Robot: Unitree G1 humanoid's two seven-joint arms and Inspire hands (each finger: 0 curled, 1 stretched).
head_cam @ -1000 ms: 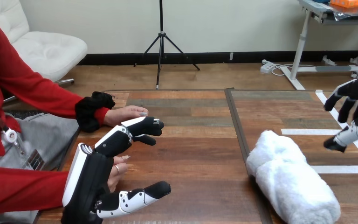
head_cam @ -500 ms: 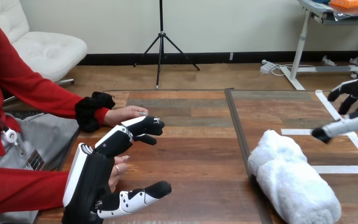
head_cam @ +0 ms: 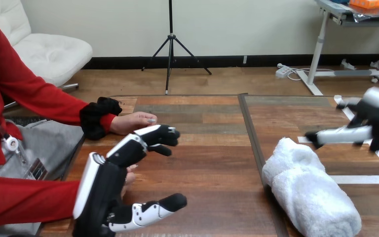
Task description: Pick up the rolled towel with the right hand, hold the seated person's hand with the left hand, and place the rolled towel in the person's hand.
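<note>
— What sits left of the dark seam point(head_cam: 250, 133) that runs down the brown wooden plank table point(head_cam: 207, 168)?

— Farthest left of it, the person's upper hand point(head_cam: 134, 121), the one with the red sleeve, rests on the table. Nearer the camera, the robot's black-and-white left hand point(head_cam: 103, 190) hangs over the table's left edge. Its fingers point(head_cam: 150, 138) stretch straight toward the seam and the thumb spreads wide below them, so it is open and grips nothing.

— And the person's other hand?

— The person's lower hand point(head_cam: 128, 174) peeks out from behind that robot palm. Whether the two touch cannot be told.

— Where is the towel?

— The white fluffy rolled towel point(head_cam: 308, 192) lies on the table just right of the seam, its left edge against it, slanting off toward the near right. No hand is on it.

— Farther right?

— White tape lines point(head_cam: 365, 178) cross the boards there. Above them, well right of the seam, the robot's right hand point(head_cam: 377, 116) hovers apart from the towel. One of its fingers point(head_cam: 338, 135) points straight back toward the seam, the rest hang loose, and it holds nothing.
</note>
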